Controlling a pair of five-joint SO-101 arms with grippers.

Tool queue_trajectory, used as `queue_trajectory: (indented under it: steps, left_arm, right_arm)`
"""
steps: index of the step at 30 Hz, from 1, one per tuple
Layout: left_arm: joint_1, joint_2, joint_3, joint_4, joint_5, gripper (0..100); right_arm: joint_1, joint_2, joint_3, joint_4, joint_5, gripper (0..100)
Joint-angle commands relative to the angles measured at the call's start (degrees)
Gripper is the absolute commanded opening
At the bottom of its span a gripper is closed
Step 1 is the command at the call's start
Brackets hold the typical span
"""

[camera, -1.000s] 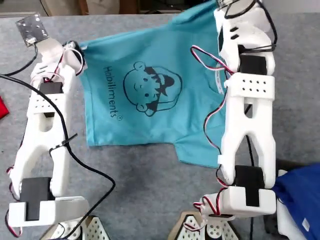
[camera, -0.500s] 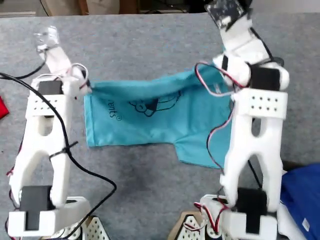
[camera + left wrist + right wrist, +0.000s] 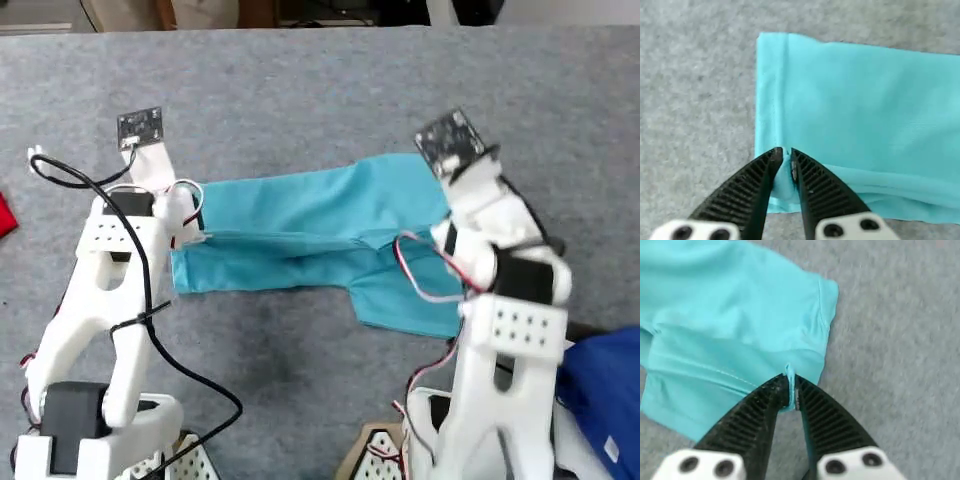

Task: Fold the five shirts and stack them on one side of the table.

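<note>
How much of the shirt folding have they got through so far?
Early days. The teal shirt has one fold across it; the left claw and right claw are each pinching its edge. A blue cloth lies bunched by the right arm; further folds and stacking remain.

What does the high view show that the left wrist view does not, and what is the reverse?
The high view adds the left arm, the right arm, the sleeve lying toward the robot, a dark blue cloth beside the right arm's base and a red thing at the left edge. The left wrist view adds the left pincer shut on the hem, its ridged fingers plain. Both show the teal shirt on the grey table.
</note>
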Motion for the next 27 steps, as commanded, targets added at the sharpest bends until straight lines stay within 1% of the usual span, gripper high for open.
queue_trajectory:
  steps: [1,6,11,19,27]
  left_arm:
    - [-0.53,-2.24,1.49,-1.05,-0.53,2]
    - [0.44,-2.24,3.96,-1.32,-0.53,2]
    - [0.18,-2.24,6.77,-5.8,-0.53,2]
    - [0.26,-2.15,6.68,-6.07,-0.53,2]
    - [0.53,-2.15,6.68,-6.07,-0.62,2]
  right_arm:
    - [3.56,-6.46,5.49,-1.32,1.67,0.4]
    - [4.79,-11.65,11.21,1.58,3.52,0.4]
    - [4.7,-17.27,13.76,6.33,5.45,0.4]
    - [4.44,-27.03,18.24,13.63,8.26,0.4]
    - [4.79,-32.75,23.52,14.07,9.49,0.5]
